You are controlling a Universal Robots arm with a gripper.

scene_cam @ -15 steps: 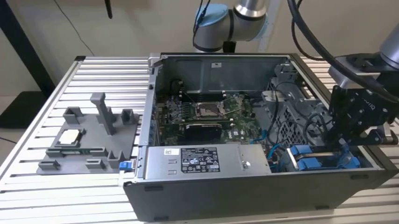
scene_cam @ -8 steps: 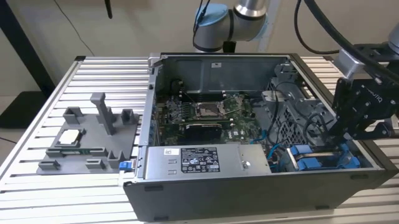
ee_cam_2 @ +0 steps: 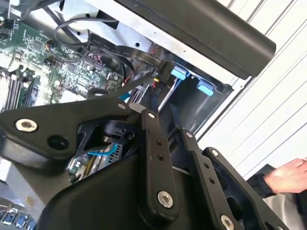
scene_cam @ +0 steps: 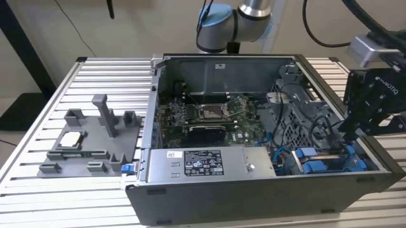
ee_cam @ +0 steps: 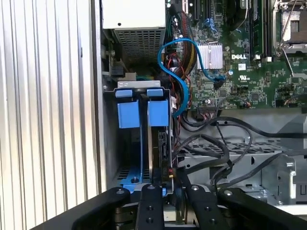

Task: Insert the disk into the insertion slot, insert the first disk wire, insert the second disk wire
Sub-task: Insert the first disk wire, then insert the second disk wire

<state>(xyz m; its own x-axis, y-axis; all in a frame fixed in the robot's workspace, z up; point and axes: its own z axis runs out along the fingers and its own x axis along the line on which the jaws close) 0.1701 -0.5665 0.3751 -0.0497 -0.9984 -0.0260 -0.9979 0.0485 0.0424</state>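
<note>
Ribbed aluminium table [scene_cam: 95, 71] carries the whole job: an open computer case [scene_cam: 254, 199] lying on its side and, on the exterior view's left, a grey fixture tray [scene_cam: 89, 142]. From where I stand the gripper [scene_cam: 356, 128] hangs over the case's corner on the exterior view's right, just above the drive bay; its fingers are slightly apart and empty. In the first wrist view the disk [ee_cam: 160, 143] stands on edge inside the bay in its blue carrier [ee_cam: 158, 112], and it looks seated in the slot, so I'd judge the work has reached the wires. That is where trouble could come. A tangle of black cables [ee_cam: 216, 153] loops right beside the bay and a blue cable [ee_cam: 184, 72] curls just past the carrier tabs, so any descent a little off line could snag a loop and drag it, or tug the disk askew. A plug pressed in crooked could bend at the disk's connector. There is also a person's hand [ee_cam_2: 288, 176] at the table's edge in the second wrist view (too near the arm for my liking).
</note>
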